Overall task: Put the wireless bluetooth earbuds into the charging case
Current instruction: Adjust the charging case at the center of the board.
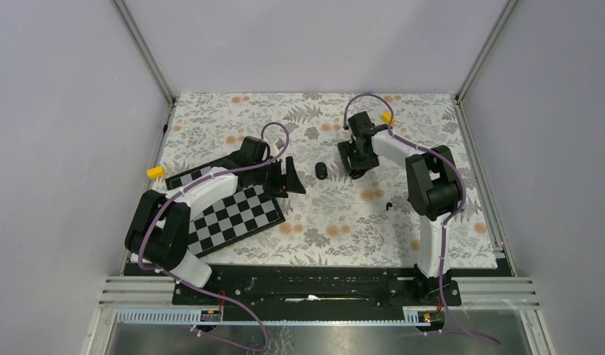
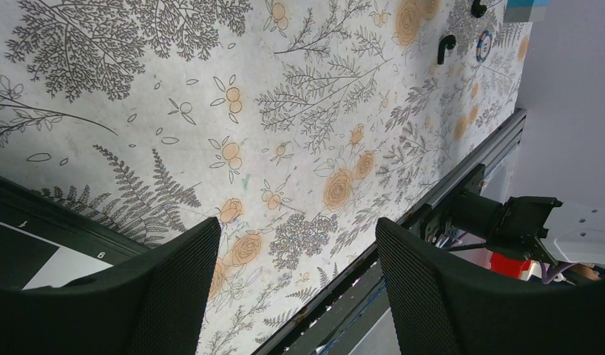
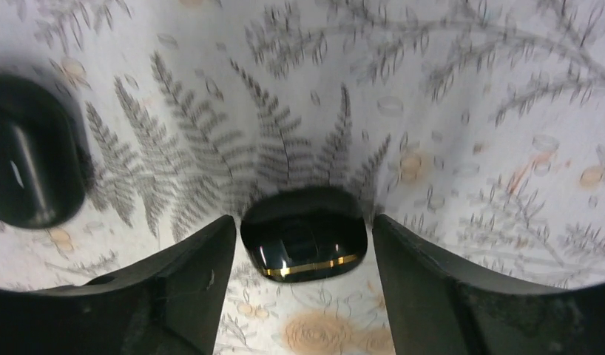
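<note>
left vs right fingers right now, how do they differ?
The left fingers have only the floral cloth between them. The right fingers flank a glossy black case with a gold band, close on both sides; contact is unclear. The left fingers sit by the edge of the checkered board, while the right fingers are further out on the cloth. Shared: both pairs are black, spread apart and pointed at the cloth.

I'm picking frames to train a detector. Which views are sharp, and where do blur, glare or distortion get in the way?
Top external: evenly lit and sharp, only faint shadows. Left wrist: floral cloth crisp, with a pixelated patch in the top right corner. Right wrist: blurred throughout, the cloth pattern bowed by the lens, bright glints on the glossy black object at bottom middle.
</note>
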`<state>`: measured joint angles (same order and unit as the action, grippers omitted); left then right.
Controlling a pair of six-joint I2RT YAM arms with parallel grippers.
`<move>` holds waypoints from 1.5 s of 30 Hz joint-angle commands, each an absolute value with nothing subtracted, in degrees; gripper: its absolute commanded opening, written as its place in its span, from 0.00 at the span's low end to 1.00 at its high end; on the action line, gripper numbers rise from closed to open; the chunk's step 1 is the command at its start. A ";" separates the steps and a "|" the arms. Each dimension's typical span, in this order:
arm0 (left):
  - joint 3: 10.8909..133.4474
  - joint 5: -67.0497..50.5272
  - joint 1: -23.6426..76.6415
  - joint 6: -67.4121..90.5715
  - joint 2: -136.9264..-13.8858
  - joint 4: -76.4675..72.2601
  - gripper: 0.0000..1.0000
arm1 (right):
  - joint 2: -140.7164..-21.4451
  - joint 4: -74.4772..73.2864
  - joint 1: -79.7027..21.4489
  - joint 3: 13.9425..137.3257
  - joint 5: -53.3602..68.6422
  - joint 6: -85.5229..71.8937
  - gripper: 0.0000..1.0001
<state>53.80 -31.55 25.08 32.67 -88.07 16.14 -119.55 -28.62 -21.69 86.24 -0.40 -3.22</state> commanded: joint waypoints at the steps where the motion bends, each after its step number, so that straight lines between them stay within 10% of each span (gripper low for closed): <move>1: 55.47 -31.87 26.08 32.87 -89.02 13.70 0.78 | -112.67 -30.48 -22.63 81.37 0.29 -5.54 0.77; 45: 52.38 -30.00 28.74 31.40 -85.82 13.48 0.78 | -122.09 -29.94 -27.86 92.54 -12.48 -19.86 0.77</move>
<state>52.77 -30.98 28.49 32.60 -88.23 15.38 -120.88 -27.70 -27.40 89.23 -8.49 -20.47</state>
